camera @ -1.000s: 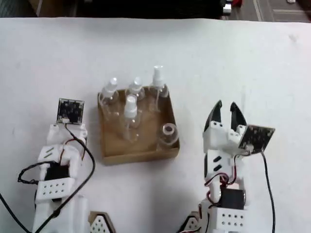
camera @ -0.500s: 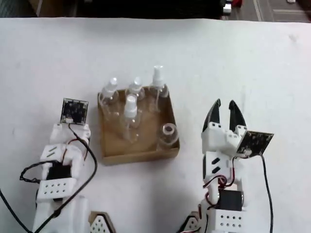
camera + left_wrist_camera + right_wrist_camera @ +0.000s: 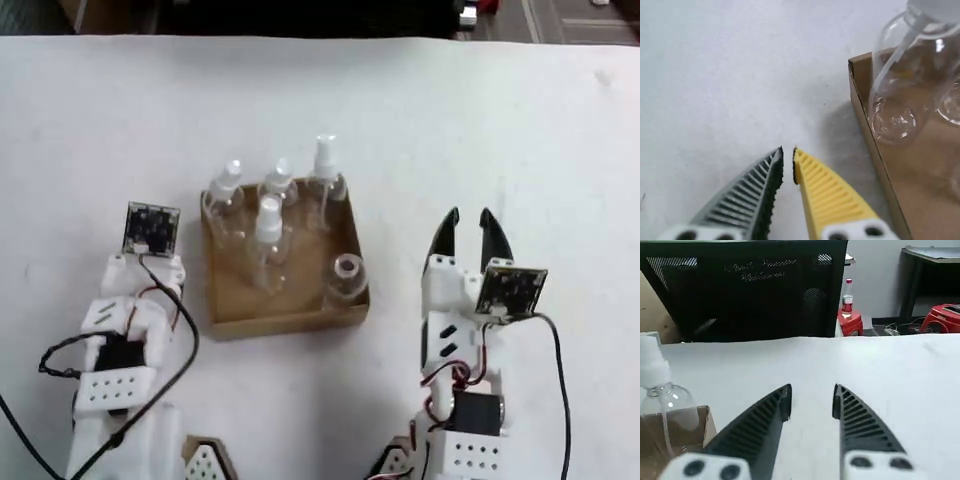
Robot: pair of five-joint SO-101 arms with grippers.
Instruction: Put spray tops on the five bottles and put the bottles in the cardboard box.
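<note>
High view, box: I saw the shallow brown cardboard box (image 3: 285, 318) mid-table on the white table (image 3: 520, 110), between the two arms.
High view, bottles: Four clear plastic bottles with white spray tops (image 3: 268, 245) stood upright inside it. A fifth clear plastic bottle with a bare open neck (image 3: 347, 275) stood in the box corner nearest the right arm.
High view, right gripper: The right gripper (image 3: 468, 215) lay just beside the box, its black fingers spread and empty.
Left wrist view, left gripper: The left gripper (image 3: 788, 150) hung over bare table beside the box wall (image 3: 870, 145), its grey and yellow fingers almost touching, holding nothing. One capped bottle (image 3: 900, 90) stood just inside that wall.
Right wrist view, right gripper: My right gripper (image 3: 811, 395) showed a moderate gap with nothing in it. A capped bottle (image 3: 665, 400) and a box corner (image 3: 705, 422) sat off to one side.
</note>
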